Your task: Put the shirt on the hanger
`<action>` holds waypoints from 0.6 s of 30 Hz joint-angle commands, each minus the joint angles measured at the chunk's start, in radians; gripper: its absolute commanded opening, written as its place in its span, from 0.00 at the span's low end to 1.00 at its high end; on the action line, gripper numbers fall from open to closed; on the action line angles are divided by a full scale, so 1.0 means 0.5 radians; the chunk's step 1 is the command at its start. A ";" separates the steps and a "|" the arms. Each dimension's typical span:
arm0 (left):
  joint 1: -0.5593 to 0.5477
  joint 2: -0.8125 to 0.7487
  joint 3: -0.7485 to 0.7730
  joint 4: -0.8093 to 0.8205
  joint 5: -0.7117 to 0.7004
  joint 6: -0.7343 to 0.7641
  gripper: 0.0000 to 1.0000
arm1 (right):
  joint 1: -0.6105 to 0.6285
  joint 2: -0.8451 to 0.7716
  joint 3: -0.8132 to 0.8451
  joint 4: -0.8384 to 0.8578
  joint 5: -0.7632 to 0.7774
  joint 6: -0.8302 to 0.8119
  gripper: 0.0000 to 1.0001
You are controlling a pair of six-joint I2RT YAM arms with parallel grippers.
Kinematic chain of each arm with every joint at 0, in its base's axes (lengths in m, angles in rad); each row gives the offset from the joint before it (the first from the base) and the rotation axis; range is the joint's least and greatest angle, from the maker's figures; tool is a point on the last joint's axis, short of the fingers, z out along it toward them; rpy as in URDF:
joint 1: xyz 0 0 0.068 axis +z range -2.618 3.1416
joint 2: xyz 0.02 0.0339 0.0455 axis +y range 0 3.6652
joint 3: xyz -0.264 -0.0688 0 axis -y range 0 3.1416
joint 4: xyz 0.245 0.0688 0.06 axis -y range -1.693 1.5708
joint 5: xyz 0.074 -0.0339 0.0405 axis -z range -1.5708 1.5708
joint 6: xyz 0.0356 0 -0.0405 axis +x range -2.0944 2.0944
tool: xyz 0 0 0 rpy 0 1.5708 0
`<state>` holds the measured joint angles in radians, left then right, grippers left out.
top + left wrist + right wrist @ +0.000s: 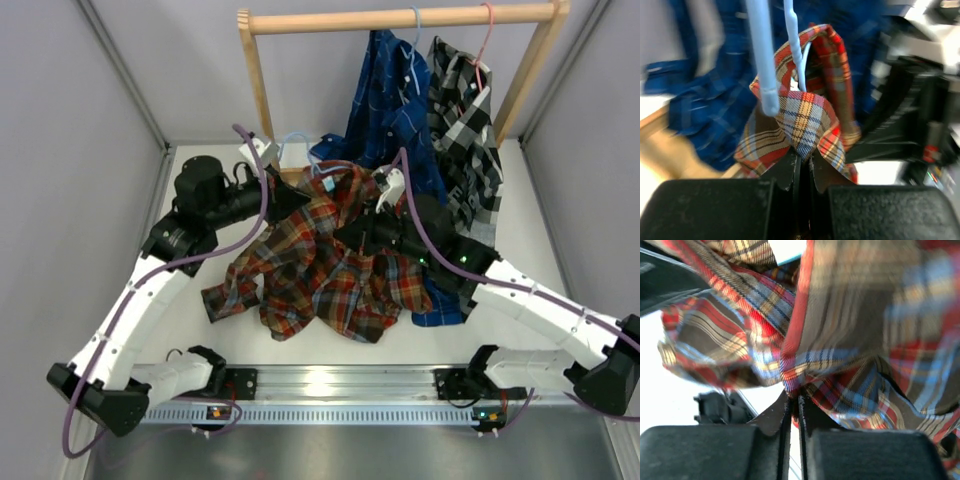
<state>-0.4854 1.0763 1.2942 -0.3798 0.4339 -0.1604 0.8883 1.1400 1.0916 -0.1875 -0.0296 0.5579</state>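
The shirt [320, 265] lies bunched in the middle of the table [190, 330], with white surface showing to its left and in front. The left gripper [802, 159] is clamped on a fold beside the hanger [764, 55]. The right gripper [792, 399] is pinched tight on cloth. Just behind, a blue shirt [385, 100] and a checked shirt [460, 130] hang on the rack [400, 18].

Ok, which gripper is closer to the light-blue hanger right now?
Left. The left gripper pinches the shirt right at the hanger, whose wire sits just beyond its fingertips. The right gripper clamps the shirt farther right, with only a bit of the hanger in its wrist view.
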 commanded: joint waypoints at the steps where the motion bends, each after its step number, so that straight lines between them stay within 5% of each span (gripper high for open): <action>1: 0.047 0.081 0.065 0.183 0.874 0.179 0.00 | 0.018 -0.083 -0.063 0.161 -0.106 -0.088 0.05; 2: 0.047 0.084 0.069 0.113 0.872 0.240 0.00 | 0.015 -0.184 -0.072 0.093 -0.134 -0.170 0.21; 5: 0.054 0.087 0.090 -0.194 0.734 0.504 0.00 | 0.015 -0.529 -0.161 -0.232 -0.140 -0.293 0.45; 7: 0.054 0.063 0.069 -0.353 0.761 0.676 0.00 | 0.015 -0.809 -0.192 -0.477 -0.259 -0.361 0.50; 12: 0.047 0.010 -0.051 -0.403 1.371 0.839 0.00 | 0.015 -1.163 -0.051 -0.821 -0.410 -0.606 0.64; 18: -0.038 0.139 -0.008 -0.406 1.794 0.821 0.00 | 0.015 -0.781 0.357 -0.898 -0.606 -0.809 0.67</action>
<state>-0.4767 1.1275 1.2724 -0.5987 1.1076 0.2062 0.8879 0.6090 1.2224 -0.5583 -0.2596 0.2420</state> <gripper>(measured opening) 0.060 0.674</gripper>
